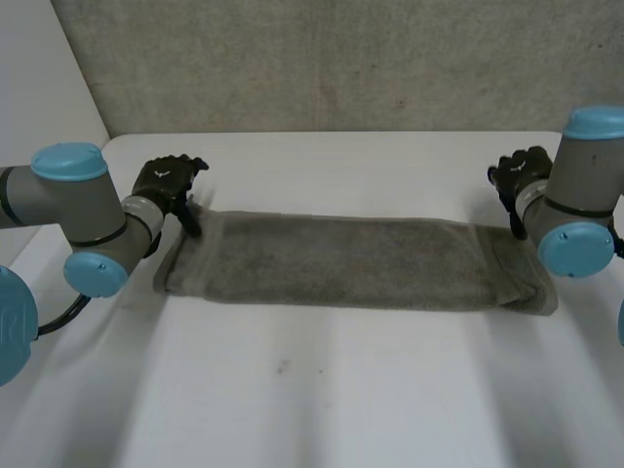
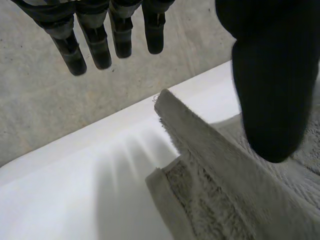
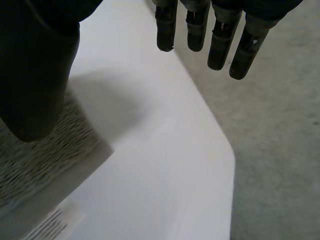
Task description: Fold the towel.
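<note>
White table (image 1: 322,409); grey concrete surface (image 1: 322,58) beyond.

One grey towel (image 1: 351,261) between my hands, one white table (image 1: 292,390) beneath them, two hands, my left hand (image 1: 164,183), my right hand (image 1: 515,177).

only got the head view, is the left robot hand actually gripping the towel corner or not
Observer: No. Its wrist view shows the left robot hand open, fingers straight, nothing in them.
Operator: where's the corner then
Observer: The towel has a raised ridge, and its corner sticks up off the table near the fingertips, apparently untouched.
Operator: and the right side
Observer: The right robot hand is open too, at the towel's end, holding nothing.
</note>
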`<state>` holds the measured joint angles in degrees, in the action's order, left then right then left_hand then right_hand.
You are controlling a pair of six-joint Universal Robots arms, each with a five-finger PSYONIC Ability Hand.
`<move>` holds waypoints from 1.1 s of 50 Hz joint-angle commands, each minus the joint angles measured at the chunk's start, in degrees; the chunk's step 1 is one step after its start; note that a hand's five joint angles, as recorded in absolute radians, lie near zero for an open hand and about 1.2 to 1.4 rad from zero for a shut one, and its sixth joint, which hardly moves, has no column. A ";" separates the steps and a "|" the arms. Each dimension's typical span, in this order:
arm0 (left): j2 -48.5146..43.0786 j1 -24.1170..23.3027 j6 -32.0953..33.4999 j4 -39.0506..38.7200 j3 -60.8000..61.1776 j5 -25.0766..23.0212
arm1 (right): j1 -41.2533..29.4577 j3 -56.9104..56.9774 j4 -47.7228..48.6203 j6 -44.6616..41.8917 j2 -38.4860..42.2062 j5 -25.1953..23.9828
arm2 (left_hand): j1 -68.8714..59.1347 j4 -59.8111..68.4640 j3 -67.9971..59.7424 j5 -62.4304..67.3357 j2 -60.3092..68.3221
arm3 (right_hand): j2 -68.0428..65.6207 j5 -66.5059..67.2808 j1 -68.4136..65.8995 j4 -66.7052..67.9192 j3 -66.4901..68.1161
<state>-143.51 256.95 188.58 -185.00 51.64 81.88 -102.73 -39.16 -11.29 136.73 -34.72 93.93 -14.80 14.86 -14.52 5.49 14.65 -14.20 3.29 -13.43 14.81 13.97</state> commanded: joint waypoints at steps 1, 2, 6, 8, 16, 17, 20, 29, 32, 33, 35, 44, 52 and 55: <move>3.14 -0.40 -4.35 -0.28 1.00 -0.14 | -0.19 -3.54 0.21 8.89 -8.14 1.25 | 4.80 -4.86 4.52 -5.49 -4.65 | 4.20 -3.29 3.43 -4.81 -3.97; 3.15 -0.40 -4.36 -0.28 1.00 -0.14 | -0.19 -6.25 0.39 10.56 -10.78 1.08 | 4.80 -4.86 4.52 -5.49 -4.65 | 4.20 -3.29 3.43 -4.81 -3.97; 7.61 -0.40 -7.86 -0.28 4.86 -0.14 | 0.42 -14.32 1.79 12.50 -17.88 -0.67 | 4.80 -4.86 4.52 -5.49 -4.65 | 4.20 -3.29 3.43 -4.81 -3.97; 9.48 -0.40 -8.75 -0.28 6.89 -0.14 | 0.60 -18.89 3.02 12.69 -21.05 -1.55 | 4.80 -4.86 4.52 -5.49 -4.65 | 4.20 -3.29 3.43 -4.81 -3.97; 22.55 -0.31 -10.60 -0.63 22.25 -0.14 | 0.95 -39.74 7.42 12.69 -33.64 -5.16 | 4.80 -4.86 4.52 -5.49 -4.65 | 4.20 -3.29 3.43 -4.81 -3.97; 22.57 -0.31 -10.60 -0.63 22.27 -0.14 | 0.96 -39.77 7.42 12.69 -33.65 -5.16 | 4.80 -4.86 4.52 -5.49 -4.65 | 4.20 -3.29 3.43 -4.81 -3.97; 27.21 -0.48 -10.86 -1.50 28.39 -0.14 | 2.70 -45.10 7.42 12.78 -34.62 -6.04 | 4.80 -4.86 4.52 -5.49 -4.65 | 4.20 -3.29 3.43 -4.81 -3.97; 32.76 -1.45 -11.91 -6.94 38.17 -0.14 | 7.54 -56.54 13.90 12.25 -32.96 -6.57 | 4.80 -4.86 4.52 -5.49 -4.65 | 2.27 -1.36 1.51 -2.89 -2.04; 33.03 -1.45 -12.80 -8.89 39.06 -0.06 | 8.77 -58.22 18.56 12.16 -31.29 -7.10 | 4.80 -4.86 4.52 -5.49 -4.65 | -4.10 5.01 -4.86 3.48 4.33; 33.03 -1.45 -13.06 -9.33 39.06 -0.06 | 9.47 -58.66 20.67 12.42 -30.50 -7.36 | 4.80 -4.86 4.52 -5.49 -4.65 | -7.63 8.54 -8.39 7.01 7.86; 33.12 -1.36 -13.49 -9.59 39.06 -0.06 | 10.26 -58.66 21.91 12.34 -29.53 -7.62 | 4.80 -4.86 4.52 -5.49 -4.65 | -10.66 11.57 -11.42 10.04 10.89; 33.03 -1.36 -14.38 -9.59 39.94 -0.06 | 11.68 -58.14 22.98 12.86 -26.97 -11.76 | 4.80 -4.86 4.52 -5.49 -4.65 | -13.55 14.46 -14.31 12.93 13.78; 32.94 -1.54 -14.38 -9.68 40.47 -0.06 | 12.38 -58.14 22.45 17.69 -27.15 -15.10 | 4.80 -4.86 4.52 -5.49 -4.65 | -10.36 11.27 -11.13 9.74 10.59; 32.94 -1.45 -14.47 -9.68 40.56 -0.06 | 12.47 -57.96 22.54 18.92 -26.98 -15.44 | 4.80 -4.86 4.52 -5.49 -4.65 | -10.85 11.76 -11.62 10.24 11.08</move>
<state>-110.57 255.48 174.15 -194.68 92.12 81.83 -90.31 -97.34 11.43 152.96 -61.80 79.00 -10.07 9.54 -9.54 1.63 9.46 -26.12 15.59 -25.87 26.51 26.53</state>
